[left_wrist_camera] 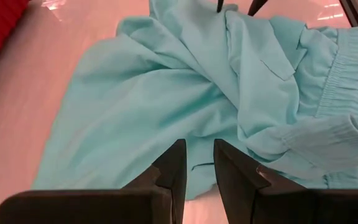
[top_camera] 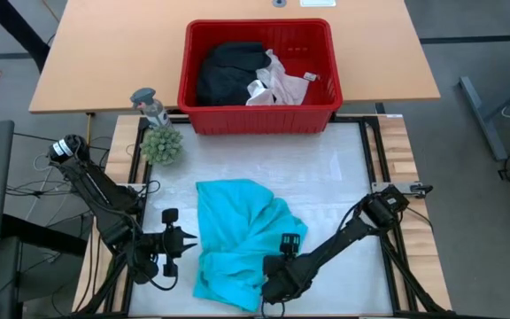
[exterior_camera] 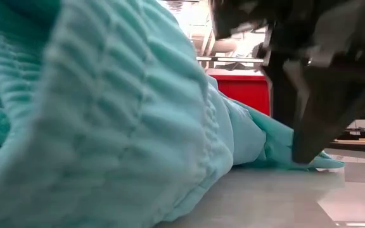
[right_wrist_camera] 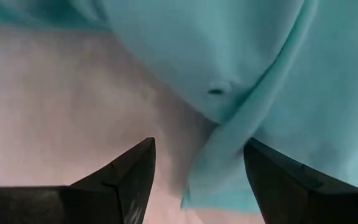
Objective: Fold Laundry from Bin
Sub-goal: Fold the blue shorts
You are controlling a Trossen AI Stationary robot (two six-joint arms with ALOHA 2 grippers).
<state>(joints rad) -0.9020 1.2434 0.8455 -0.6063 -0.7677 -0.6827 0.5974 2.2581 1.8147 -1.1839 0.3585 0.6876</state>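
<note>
The laundry is split between two places: a teal garment point(top_camera: 240, 239) lies crumpled on the white table point(top_camera: 343, 177) in front of the arms, while a black garment point(top_camera: 228, 71) and a white lacy top point(top_camera: 277, 81) sit inside the bin point(top_camera: 326, 105), the red slotted basket standing at the far edge of the work surface, partly on the wooden desk point(top_camera: 104, 62) behind. The teal garment is bunched into loose folds, with a ribbed, elasticated band point(left_wrist_camera: 347, 74) showing in the left wrist view and filling most of the low view point(exterior_camera: 106, 114). The left gripper point(top_camera: 187, 237) hovers well above the table just beside the garment's left edge, its two dark fingers point(left_wrist_camera: 169, 171) drawn close together with only a narrow gap and no cloth between them, so it grasps nothing. The right gripper point(top_camera: 283, 250) is down at the garment's near right edge, its fingers point(right_wrist_camera: 132, 171) spread wide apart over the bare table, with a folded corner of teal cloth point(right_wrist_camera: 222, 155) hanging between them but not pinched. In the low view the right gripper's dark fingers point(exterior_camera: 309, 120) reach down to the table next to a thin flap of the garment. A small green artificial plant point(top_camera: 161, 142) and a spray bottle with a grey head point(top_camera: 149, 105) stand at the table's far left corner, near the bin and well apart from the garment.
</note>
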